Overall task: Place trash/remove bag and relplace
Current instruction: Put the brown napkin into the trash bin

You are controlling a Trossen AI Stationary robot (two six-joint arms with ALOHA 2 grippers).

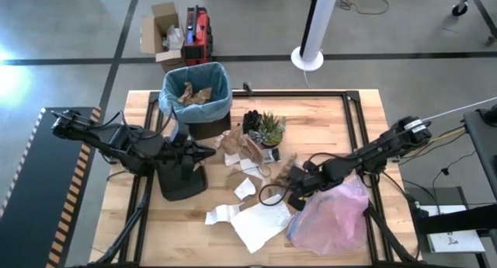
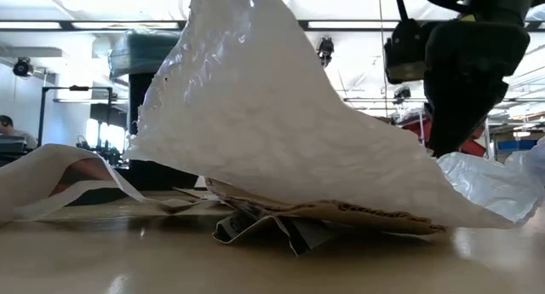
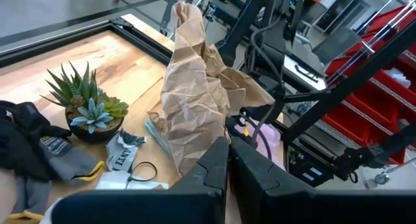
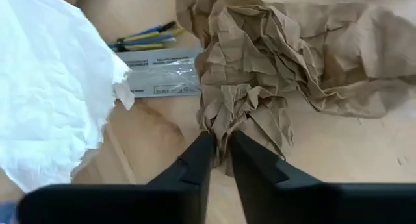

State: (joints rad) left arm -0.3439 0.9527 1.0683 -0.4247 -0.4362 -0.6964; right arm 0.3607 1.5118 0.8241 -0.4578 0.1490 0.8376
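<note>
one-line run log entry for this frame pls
left gripper: shut on crumpled brown paper | right gripper: pinching brown paper wad | bin: teal bag in, brown paper inside | white sheets: on table

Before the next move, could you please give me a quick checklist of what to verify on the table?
1. Right claw pinching crumpled brown paper: ok.
2. Left claw shut at the tall brown paper; actual hold: cannot tell.
3. Blue-lined bin upright, mouth open, brown paper already inside: ok.
4. Potted plant apart from both claws: ok.
5. White paper sheets remaining on the table: not ok.
</note>
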